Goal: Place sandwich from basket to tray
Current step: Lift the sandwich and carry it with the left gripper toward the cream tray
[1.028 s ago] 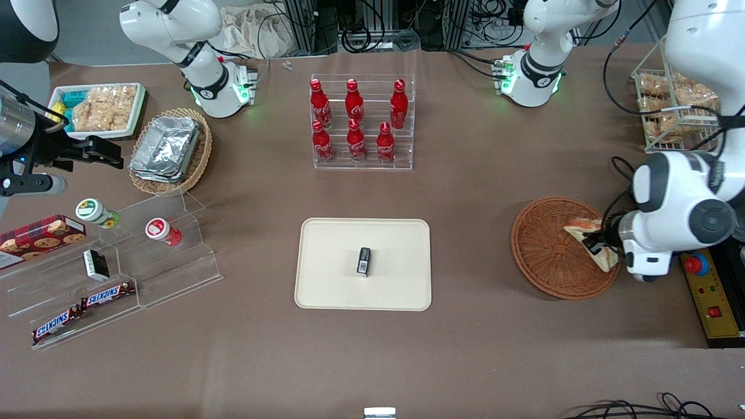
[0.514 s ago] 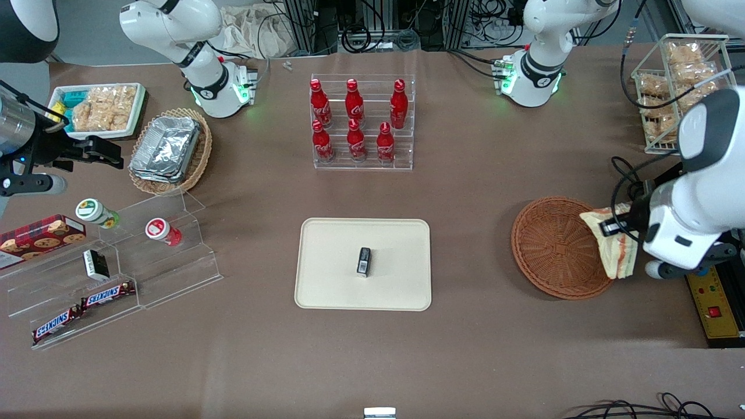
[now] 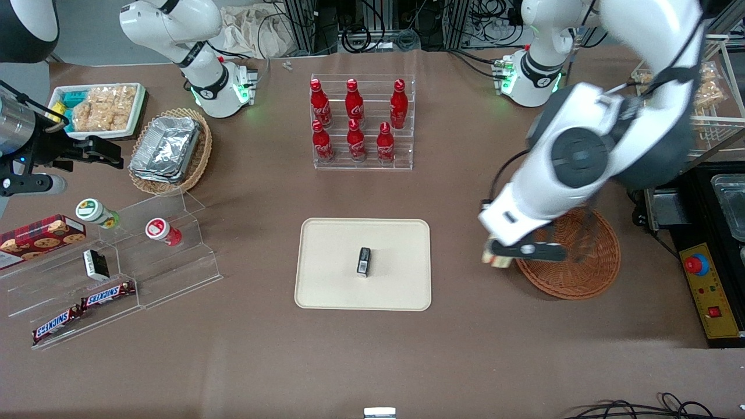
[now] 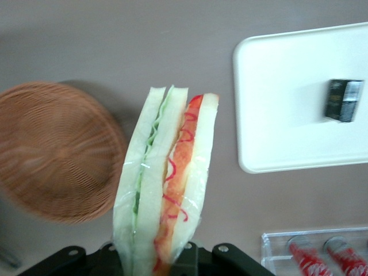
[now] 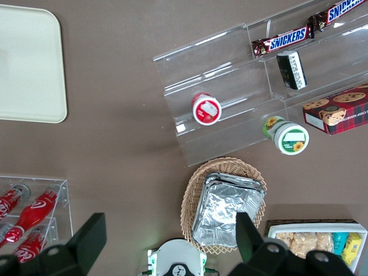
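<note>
My left gripper (image 3: 502, 256) hangs above the table between the reddish-brown wicker basket (image 3: 582, 270) and the cream tray (image 3: 332, 244), shut on the sandwich (image 3: 496, 260). The arm hides most of the sandwich in the front view. In the left wrist view the sandwich (image 4: 167, 184) stands out from the gripper (image 4: 164, 261) as a clear-wrapped wedge of white bread with green and orange-red layers. The basket (image 4: 52, 149) shows nothing inside it, and the tray (image 4: 287, 103) carries a small black box (image 4: 343, 99).
The small black box (image 3: 364, 261) stands near the tray's middle. A clear rack of red bottles (image 3: 361, 122) is farther from the camera. Toward the parked arm's end are a stepped acrylic shelf (image 3: 174, 262) and a tan basket of foil containers (image 3: 169, 148). A control box (image 3: 707, 285) lies beside the basket.
The gripper lifted the sandwich out of the basket, then swung across the basket toward the tray. The basket now holds nothing.
</note>
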Controlling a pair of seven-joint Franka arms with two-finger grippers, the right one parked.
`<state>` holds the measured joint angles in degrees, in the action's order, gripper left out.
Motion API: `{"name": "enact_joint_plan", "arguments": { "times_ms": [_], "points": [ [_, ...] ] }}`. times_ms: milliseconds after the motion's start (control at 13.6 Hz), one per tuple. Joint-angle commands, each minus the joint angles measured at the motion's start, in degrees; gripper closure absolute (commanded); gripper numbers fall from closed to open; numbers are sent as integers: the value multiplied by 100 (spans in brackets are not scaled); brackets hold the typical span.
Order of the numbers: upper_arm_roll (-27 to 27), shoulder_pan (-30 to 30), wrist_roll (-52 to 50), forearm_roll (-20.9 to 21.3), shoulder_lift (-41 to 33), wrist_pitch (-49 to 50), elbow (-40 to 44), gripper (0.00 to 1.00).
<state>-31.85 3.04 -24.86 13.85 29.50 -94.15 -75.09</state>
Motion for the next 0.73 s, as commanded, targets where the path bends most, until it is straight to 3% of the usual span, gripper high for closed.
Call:
{"name": "enact_joint_plan", "arguments": {
  "times_ms": [0,220,367,661],
  "points": [
    [30,346,-159,136,765,-505,399,100],
    [74,689,-772,206,1380,-1199,399,100],
    [74,882,-1517,713,1872,-1735,416,100],
    [74,1041,-2250,742,2427,-2229,513,100]
  ]
}}
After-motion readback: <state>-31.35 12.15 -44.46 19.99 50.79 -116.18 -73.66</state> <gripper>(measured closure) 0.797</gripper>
